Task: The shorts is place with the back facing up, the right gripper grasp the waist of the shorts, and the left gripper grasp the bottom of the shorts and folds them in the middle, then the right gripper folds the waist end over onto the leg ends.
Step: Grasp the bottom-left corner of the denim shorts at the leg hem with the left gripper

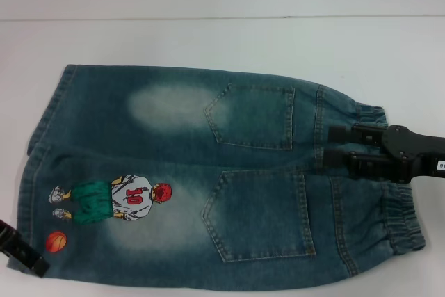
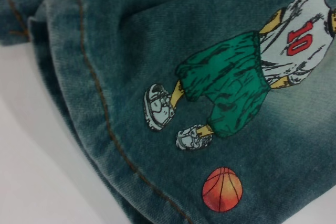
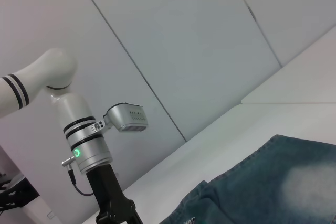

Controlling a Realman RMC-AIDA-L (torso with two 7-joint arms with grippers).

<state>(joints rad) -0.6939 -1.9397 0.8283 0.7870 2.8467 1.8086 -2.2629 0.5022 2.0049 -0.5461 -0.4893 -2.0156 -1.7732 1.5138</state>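
Shorts (image 1: 208, 179): I see them spread flat on the white bench (image 1: 208, 39), back up, waist toward the bench's right edge, legs toward its left.
Pockets: two pointed back pockets, one (image 1: 254, 116) toward the far side, one (image 1: 263, 213) toward the near side, both close to the waist.
Print: a cartoon player numbered 10 (image 1: 115, 198) on the nearer leg, with an orange basketball (image 1: 56, 241) just beside the hem.
Bottom of the shorts (image 1: 31, 165): the stitched hems run along the left end; in the left wrist view the hem edge (image 2: 100, 108) lies on the bench with the ball (image 2: 222, 189) near it.
Right gripper (image 1: 339, 149): over the elastic waistband at mid-waist, its two fingers parted with a gap between them, well above the denim; they have no hold of any cloth.
Left gripper (image 1: 21, 252): at the near-left corner of the shorts, by the hem below the basketball; only a dark piece shows, so I cannot tell how wide it stands.
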